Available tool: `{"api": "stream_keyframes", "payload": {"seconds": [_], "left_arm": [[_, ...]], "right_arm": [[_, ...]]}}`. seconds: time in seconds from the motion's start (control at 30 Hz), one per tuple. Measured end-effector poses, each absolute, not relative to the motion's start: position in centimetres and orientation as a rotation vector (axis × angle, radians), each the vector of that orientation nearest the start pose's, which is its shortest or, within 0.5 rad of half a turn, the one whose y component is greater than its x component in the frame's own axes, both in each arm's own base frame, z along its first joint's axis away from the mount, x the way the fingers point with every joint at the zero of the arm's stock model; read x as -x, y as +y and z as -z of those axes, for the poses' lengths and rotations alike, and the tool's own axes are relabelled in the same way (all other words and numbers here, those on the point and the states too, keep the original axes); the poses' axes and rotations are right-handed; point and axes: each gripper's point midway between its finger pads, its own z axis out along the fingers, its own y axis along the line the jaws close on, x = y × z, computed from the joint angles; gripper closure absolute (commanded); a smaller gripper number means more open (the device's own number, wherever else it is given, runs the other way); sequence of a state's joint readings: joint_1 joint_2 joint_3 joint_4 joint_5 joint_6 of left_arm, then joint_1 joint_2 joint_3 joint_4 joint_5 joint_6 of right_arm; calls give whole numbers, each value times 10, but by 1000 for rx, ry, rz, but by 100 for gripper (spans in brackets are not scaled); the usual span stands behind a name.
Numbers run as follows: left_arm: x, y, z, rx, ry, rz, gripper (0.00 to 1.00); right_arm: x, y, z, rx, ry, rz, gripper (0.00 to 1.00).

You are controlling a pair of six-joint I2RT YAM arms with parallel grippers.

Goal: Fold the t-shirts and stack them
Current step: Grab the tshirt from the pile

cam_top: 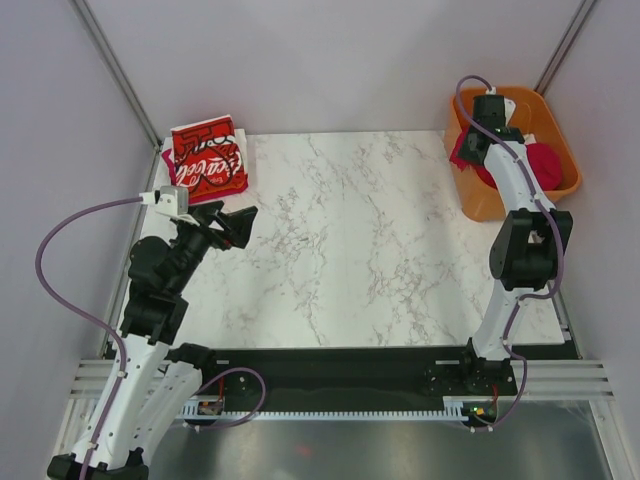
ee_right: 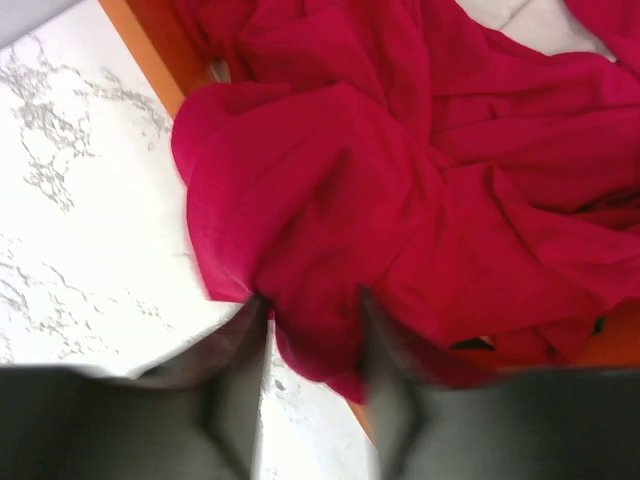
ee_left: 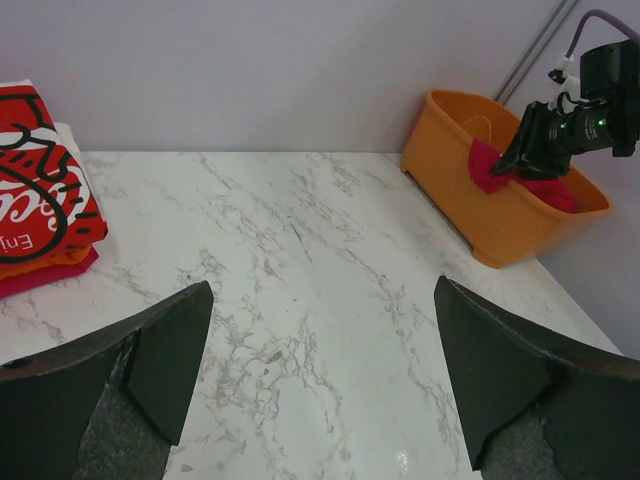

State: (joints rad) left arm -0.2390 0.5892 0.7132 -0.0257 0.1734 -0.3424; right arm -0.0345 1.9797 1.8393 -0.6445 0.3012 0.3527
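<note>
White marble-pattern table point(cam_top: 380, 230) at centre, orange tub point(cam_top: 480, 203) at 2 o'clock on its far right corner, pale walls point(cam_top: 350, 60) around, slotted rail point(cam_top: 330, 410) at 6 o'clock.

Cropped at left edge of left wrist view: printed t-shirt point(ee_left: 35, 180) at far left corner of worktop point(ee_left: 320, 240) — layers point(ee_left: 40, 263) beneath shown only as slivers. Blurred in right wrist view: right gripper point(ee_right: 312, 330), fingertips buried in crimson t-shirt point(ee_right: 400, 180) — itself cropped top and right.
</note>
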Motion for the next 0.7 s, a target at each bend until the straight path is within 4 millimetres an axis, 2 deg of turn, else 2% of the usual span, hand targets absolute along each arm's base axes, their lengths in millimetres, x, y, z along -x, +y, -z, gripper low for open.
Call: {"api": "stream_keyframes", "payload": {"seconds": [0.03,0.07,0.23,0.3,0.33,0.37,0.43,0.5,0.6,0.7], "left_arm": [[-265,-110,-335,-67,1501,596,0],[-265,-109,-334,-67,1502,593,0],[-267,-109,-333,-71,1506,581,0],[-267,-109,-332,-73,1507,578,0],[-268,-109,-332,-74,1508,578,0],[-268,-109,-332,-74,1508,577,0],[-268,-109,-332,-75,1508,577,0],[-268,-109,-332,-75,1509,577,0],[-268,-109,-332,-77,1509,574,0],[-268,-109,-332,-79,1508,572,0]], "right_arm": [[-522,-56,-179,-596,2242,172,77],[-521,-56,-178,-581,2252,163,100],[-532,-32,-181,-480,2252,54,100],[-532,-29,-183,-474,2249,48,100],[-532,-29,-184,-474,2248,47,99],[-532,-29,-188,-477,2242,45,88],[-537,-34,-206,-497,2199,68,82],[-542,-47,-231,-524,2135,107,100],[-541,-66,-270,-562,2037,129,100],[-533,-71,-292,-572,1993,115,100]]}}
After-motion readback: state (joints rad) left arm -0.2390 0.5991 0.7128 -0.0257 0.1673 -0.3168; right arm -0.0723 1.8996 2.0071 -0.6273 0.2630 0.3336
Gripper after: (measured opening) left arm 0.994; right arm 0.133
